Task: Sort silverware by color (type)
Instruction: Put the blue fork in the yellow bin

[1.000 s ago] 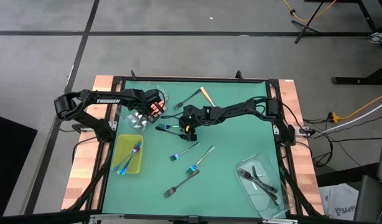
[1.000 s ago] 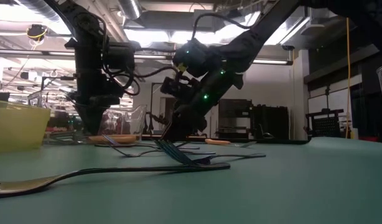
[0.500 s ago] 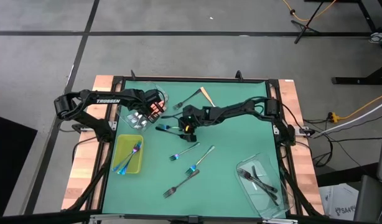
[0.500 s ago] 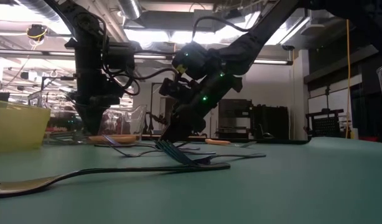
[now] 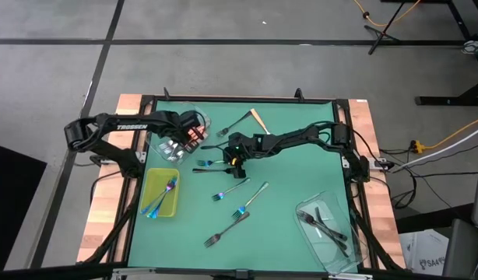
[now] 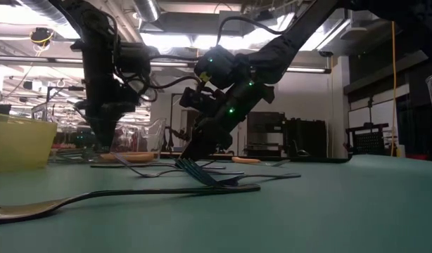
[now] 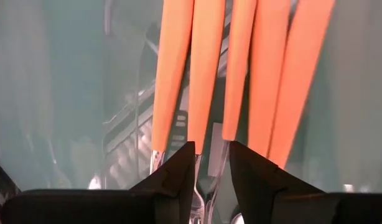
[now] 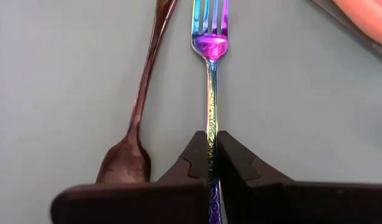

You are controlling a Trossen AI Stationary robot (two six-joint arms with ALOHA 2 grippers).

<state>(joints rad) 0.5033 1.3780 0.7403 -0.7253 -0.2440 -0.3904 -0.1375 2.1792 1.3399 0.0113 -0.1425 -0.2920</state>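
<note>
An iridescent fork [image 8: 209, 37] lies on the green mat near the table's middle, its head toward the left. My right gripper [image 5: 233, 161] is shut on its handle. A dark fork [image 8: 140, 124] lies right beside it. My left gripper [image 5: 183, 142] stands at the far left over a clear tub [image 5: 167, 149] holding several orange-handled forks [image 7: 203, 74]. Its fingers [image 7: 178, 171] are apart just above those handles. Whether they touch a fork, I cannot tell. My right gripper pinches the iridescent fork's slim handle [image 8: 210, 140] between its two fingertips, well back from the head. The fingers slant down from the table's right side, roughly in line with the fork. The fork lies flat on the mat.
A yellow-green tray [image 5: 149, 204] near the left edge holds iridescent forks. A clear tub [image 5: 336, 249] at the near right holds dark forks. Loose forks lie at mid-table [image 5: 231, 189], [image 5: 251, 200], [image 5: 227, 230]. One orange-handled fork [image 5: 247, 119] lies near the far edge.
My right gripper has shut on the iridescent fork's handle, its hand staying where it was. The fork still lies on the mat.
</note>
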